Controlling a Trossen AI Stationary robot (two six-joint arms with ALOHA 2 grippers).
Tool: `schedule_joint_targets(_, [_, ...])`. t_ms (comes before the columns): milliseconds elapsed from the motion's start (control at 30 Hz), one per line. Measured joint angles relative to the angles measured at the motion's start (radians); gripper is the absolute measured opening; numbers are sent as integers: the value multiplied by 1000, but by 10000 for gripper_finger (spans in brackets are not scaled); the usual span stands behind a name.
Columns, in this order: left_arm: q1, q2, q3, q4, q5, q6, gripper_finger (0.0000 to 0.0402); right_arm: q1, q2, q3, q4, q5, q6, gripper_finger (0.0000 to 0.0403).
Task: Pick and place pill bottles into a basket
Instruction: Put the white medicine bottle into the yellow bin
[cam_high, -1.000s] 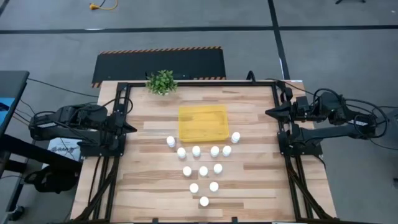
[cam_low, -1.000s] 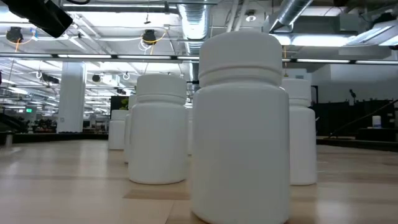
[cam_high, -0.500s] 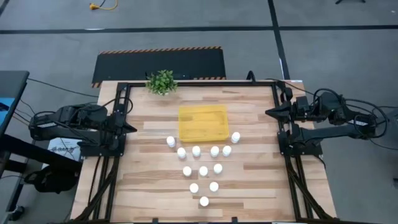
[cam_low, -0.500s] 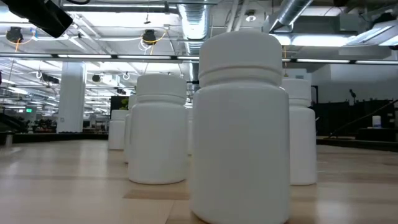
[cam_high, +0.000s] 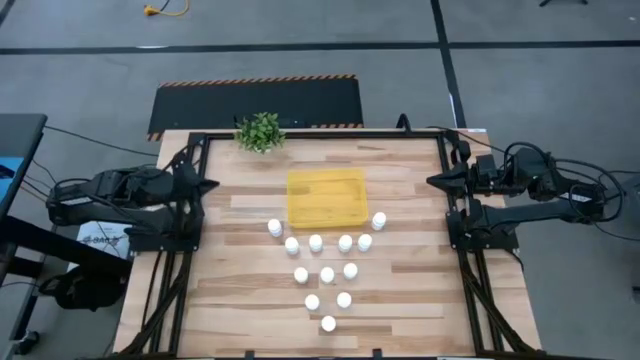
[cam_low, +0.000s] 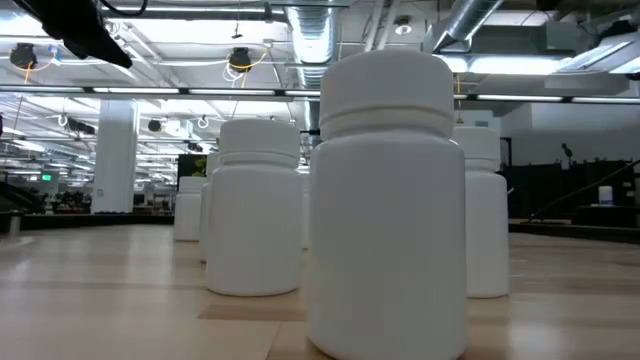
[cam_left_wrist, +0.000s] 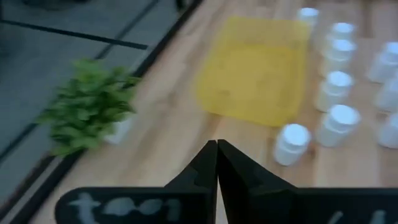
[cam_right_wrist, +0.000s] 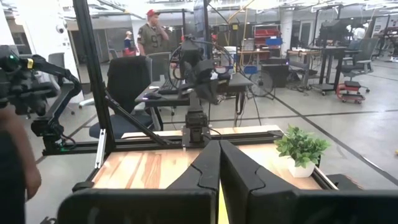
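Note:
Several white pill bottles (cam_high: 327, 273) stand upright on the wooden table in a wedge whose point is toward the near edge; the nearest one (cam_low: 385, 200) fills the low view. The empty yellow basket (cam_high: 326, 197) lies flat just beyond them, also seen in the left wrist view (cam_left_wrist: 255, 68). My left gripper (cam_high: 208, 184) hovers shut over the table's left edge, angled toward the basket, its fingertips (cam_left_wrist: 217, 155) together. My right gripper (cam_high: 432, 181) waits shut over the right edge, fingers (cam_right_wrist: 219, 155) closed.
A small green plant (cam_high: 260, 131) stands at the far left corner of the table. Black frame rails (cam_high: 180, 260) run along the left, right and far edges. Bare wood lies between each gripper and the bottles. People (cam_right_wrist: 152, 31) stand in the room beyond.
My left gripper has swung at the wrist toward the table's far edge and rolled a little, staying over the left edge and staying shut. Bottles and basket have kept still.

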Motion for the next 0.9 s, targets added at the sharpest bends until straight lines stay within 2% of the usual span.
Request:
schedule_joint_targets(200, [0, 0, 0, -1, 17, 71, 0, 0, 0, 0, 0, 0, 0, 0])
schedule_joint_targets(533, [0, 0, 0, -1, 46, 74, 0, 0, 0, 0, 8, 0, 0, 0])
schedule_joint_targets(733, [0, 0, 0, -1, 48, 96, 0, 6, 0, 0, 66, -1, 82, 0])
schedule_joint_targets(900, [0, 0, 0, -1, 48, 103, 0, 5, 1, 0, 180, -1, 88, 0])
